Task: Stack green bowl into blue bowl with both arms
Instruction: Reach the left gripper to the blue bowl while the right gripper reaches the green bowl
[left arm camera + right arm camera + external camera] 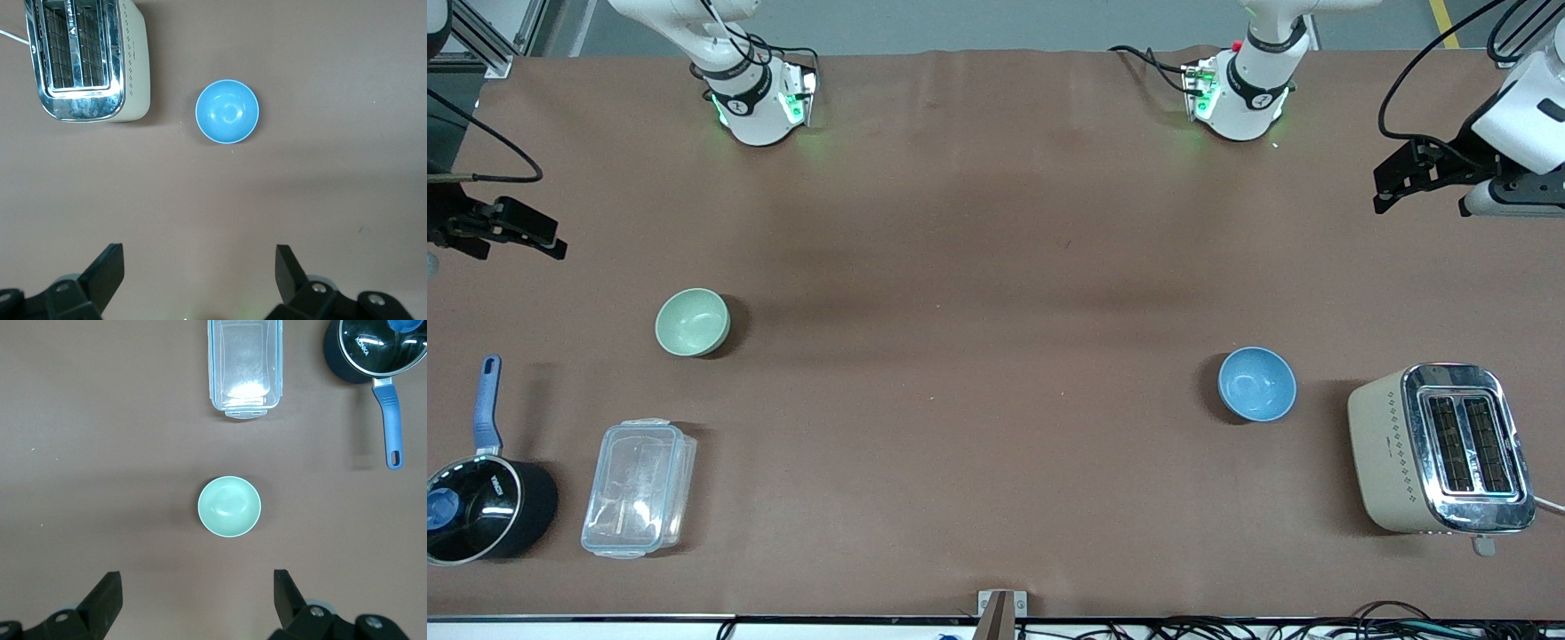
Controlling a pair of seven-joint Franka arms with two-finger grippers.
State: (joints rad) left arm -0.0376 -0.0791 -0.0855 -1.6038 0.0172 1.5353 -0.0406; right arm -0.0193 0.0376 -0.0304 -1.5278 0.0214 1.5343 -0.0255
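Observation:
The pale mint-green bowl point(692, 322) sits upright and empty on the brown table toward the right arm's end. The sky-blue bowl point(1257, 384) sits upright and empty toward the left arm's end, a little nearer the front camera. My right gripper point(520, 233) hangs in the air at the right arm's end of the table; its wrist view shows it open and empty point(197, 580), with the green bowl point(229, 507) below, apart from it. My left gripper point(1400, 178) hangs in the air at the left arm's end, open and empty point(199, 257), with the blue bowl point(227, 111) below, apart from it.
A cream and chrome toaster point(1440, 449) stands beside the blue bowl, at the left arm's end. A clear plastic container point(639, 487) and a black saucepan with a blue handle point(480, 507) lie nearer the front camera than the green bowl.

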